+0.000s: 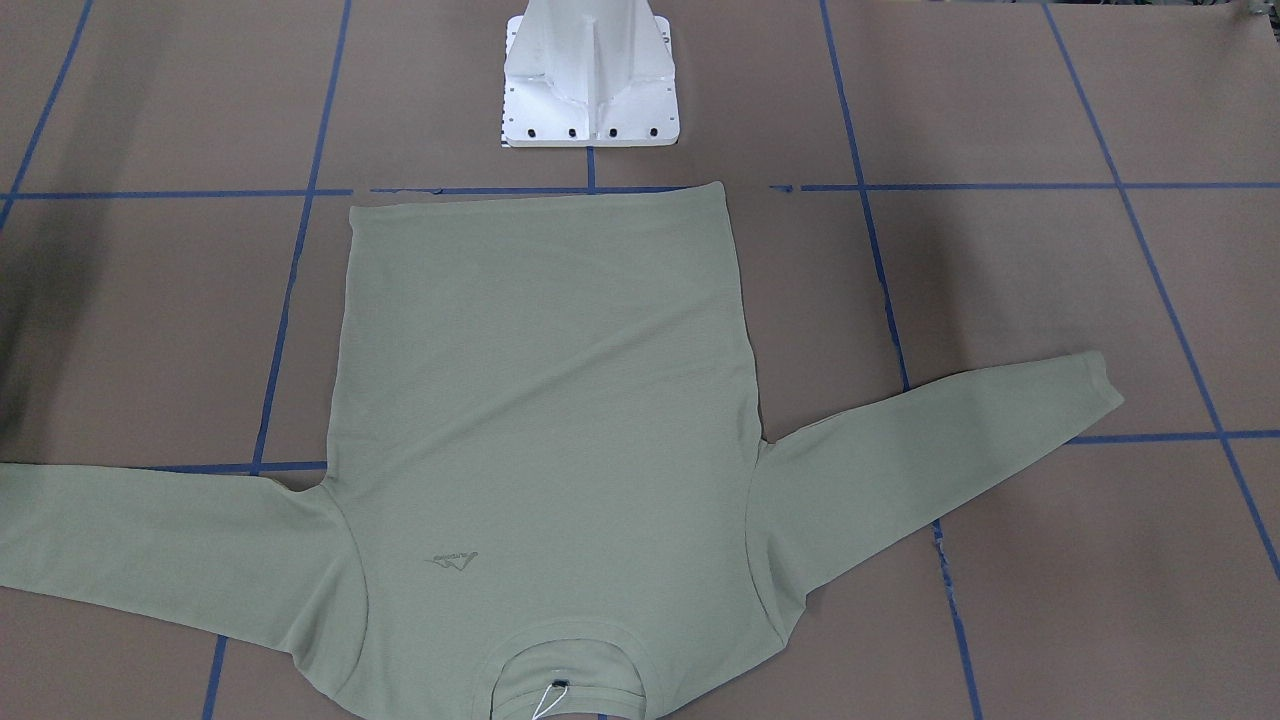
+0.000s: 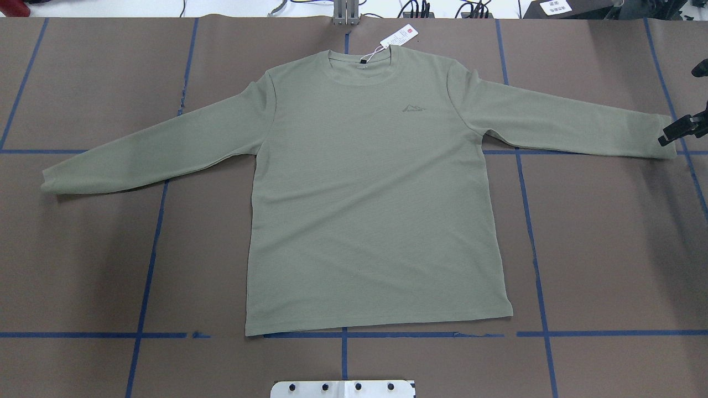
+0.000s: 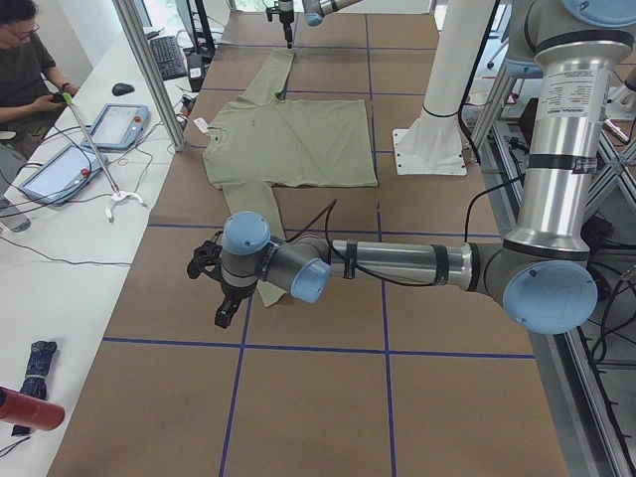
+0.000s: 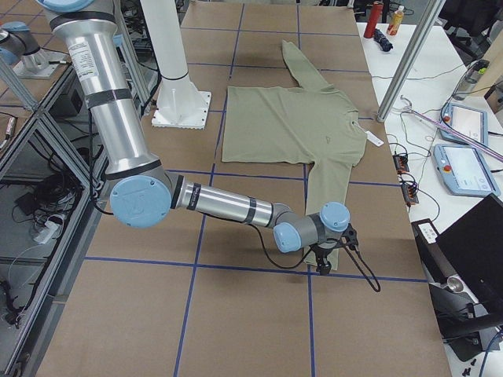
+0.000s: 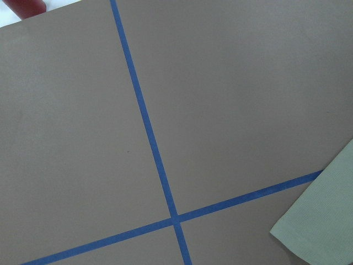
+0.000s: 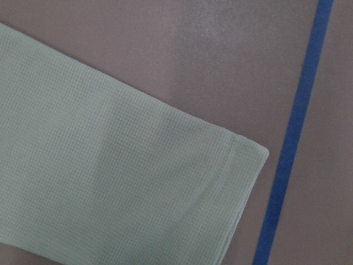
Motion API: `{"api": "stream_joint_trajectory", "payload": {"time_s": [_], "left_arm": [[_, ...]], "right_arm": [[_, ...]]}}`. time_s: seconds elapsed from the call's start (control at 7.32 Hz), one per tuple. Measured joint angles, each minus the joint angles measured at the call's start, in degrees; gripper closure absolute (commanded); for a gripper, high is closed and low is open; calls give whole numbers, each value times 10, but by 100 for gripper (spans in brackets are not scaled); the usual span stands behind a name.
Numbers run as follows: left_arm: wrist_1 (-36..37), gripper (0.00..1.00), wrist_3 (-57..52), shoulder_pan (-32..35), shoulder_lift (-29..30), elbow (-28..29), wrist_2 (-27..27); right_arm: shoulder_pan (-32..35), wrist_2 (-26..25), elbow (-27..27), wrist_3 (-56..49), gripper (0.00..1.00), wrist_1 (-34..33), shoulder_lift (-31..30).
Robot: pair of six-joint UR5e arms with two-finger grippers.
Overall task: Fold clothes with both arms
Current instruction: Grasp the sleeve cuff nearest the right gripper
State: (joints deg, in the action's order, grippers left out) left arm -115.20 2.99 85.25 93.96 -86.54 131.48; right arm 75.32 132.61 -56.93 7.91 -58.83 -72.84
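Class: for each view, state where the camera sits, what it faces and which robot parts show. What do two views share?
Front-facing: across the table, facing the pedestal over the shirt; no arm.
Overhead: behind the robot, looking down; right claw at a cuff.
Right wrist: down on that cuff; no claw.
Left wrist: down at table, the other cuff's corner; no claw.
Exterior left: table end; left arm near.
Exterior right: opposite end; right arm near.
Shared: both wrist views show cuff and blue tape.
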Motion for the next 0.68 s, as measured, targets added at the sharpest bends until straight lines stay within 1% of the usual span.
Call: {"api": "stream_joint_trajectory", "payload": {"time_s": [0.14,0.41,0.68], "left_arm": [[-2,0,0,0,0,1,0],[-4,0,1,0,0,1,0],[-4,0,0,0,2,-1,0]], "right_arm": [[-3,0,13,0,1,0,9],[-8,-1,29,0,7,0,17],[-9,-1,33,0,6,0,17]]}}
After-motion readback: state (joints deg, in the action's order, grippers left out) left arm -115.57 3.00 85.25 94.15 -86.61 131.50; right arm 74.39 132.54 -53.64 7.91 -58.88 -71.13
